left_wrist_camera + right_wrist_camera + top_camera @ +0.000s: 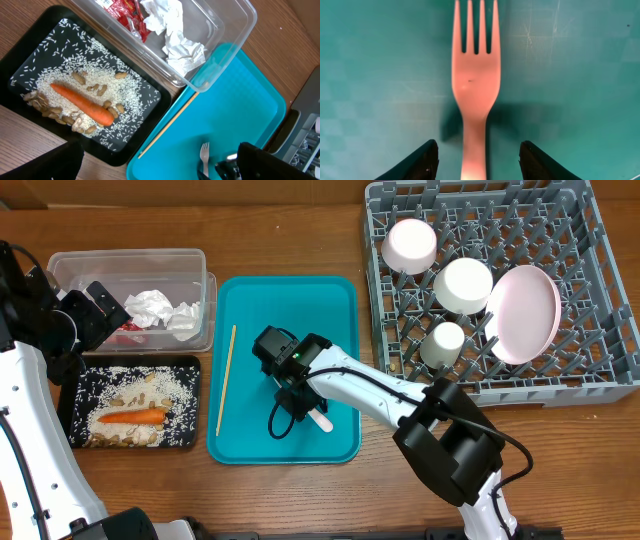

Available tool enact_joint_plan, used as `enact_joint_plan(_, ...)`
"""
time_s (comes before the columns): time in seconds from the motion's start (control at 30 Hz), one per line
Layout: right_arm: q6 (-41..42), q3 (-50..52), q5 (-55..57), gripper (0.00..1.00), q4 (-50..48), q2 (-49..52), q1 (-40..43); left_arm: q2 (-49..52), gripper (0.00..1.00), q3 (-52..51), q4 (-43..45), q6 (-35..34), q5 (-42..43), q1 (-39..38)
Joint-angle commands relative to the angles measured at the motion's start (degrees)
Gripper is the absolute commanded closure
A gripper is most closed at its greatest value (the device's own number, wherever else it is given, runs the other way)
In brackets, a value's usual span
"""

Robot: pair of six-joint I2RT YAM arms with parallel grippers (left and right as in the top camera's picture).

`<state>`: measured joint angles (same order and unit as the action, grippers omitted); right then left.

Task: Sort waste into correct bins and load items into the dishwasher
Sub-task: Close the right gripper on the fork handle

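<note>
The right gripper (479, 152) sits half open astride the white fork (474, 85), touching nothing, toward five o'clock on the teal tray (250, 320), its bulk hiding most of the handle from above, while the left gripper (160, 165) gapes wide, empty.

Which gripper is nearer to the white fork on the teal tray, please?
Right. The right gripper is over the fork, fingers either side of its handle; the left gripper hovers far off by the clear tub.
</note>
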<state>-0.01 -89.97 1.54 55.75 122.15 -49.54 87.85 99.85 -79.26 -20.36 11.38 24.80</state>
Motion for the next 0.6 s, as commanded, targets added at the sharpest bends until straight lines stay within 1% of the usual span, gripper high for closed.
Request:
enact_joint_plan(0.0, 0.02, 0.35, 1.03, 0.45, 0.00, 2.08, 0.15, -0.98, 0.00, 1.14, 0.00, 0.46, 0.66, -0.07)
enact_joint_plan(0.07, 0.02, 0.35, 1.01, 0.46, -0.22, 2.19, 0.15, -0.98, 0.00, 1.14, 0.00, 0.46, 0.66, -0.07)
enact_joint_plan(0.1, 0.04, 0.35, 1.01, 0.50, -0.42, 2.19, 0.15, -0.98, 0.00, 1.14, 0.00, 0.46, 0.66, -0.07)
enact_joint_plan(0.17, 0.24, 0.35, 1.03, 0.53, -0.87, 2.23, 0.17, -0.98, 0.00, 1.14, 0.00, 0.46, 0.66, -0.07)
enact_joint_plan(0.23, 0.24, 0.35, 1.03, 0.53, -1.03, 2.62, 0.15, -0.98, 0.00, 1.14, 0.00, 0.46, 0.66, -0.07)
enact_joint_plan(0.3, 0.20, 0.35, 1.05, 0.57, -1.01, 3.30, 0.20, -0.98, 0.00, 1.14, 0.00, 0.46, 0.66, -0.07)
enact_joint_plan(0.43, 0.20, 0.33, 1.44, 0.69, -0.57, 3.52, 0.04, -0.98, 0.00, 1.14, 0.00, 0.46, 0.66, -0.07)
enact_joint_plan(0.57, 0.20, -0.04, 1.42, 0.74, -0.13, 3.52, -0.17, -0.98, 0.00, 1.14, 0.00, 0.46, 0.66, -0.07)
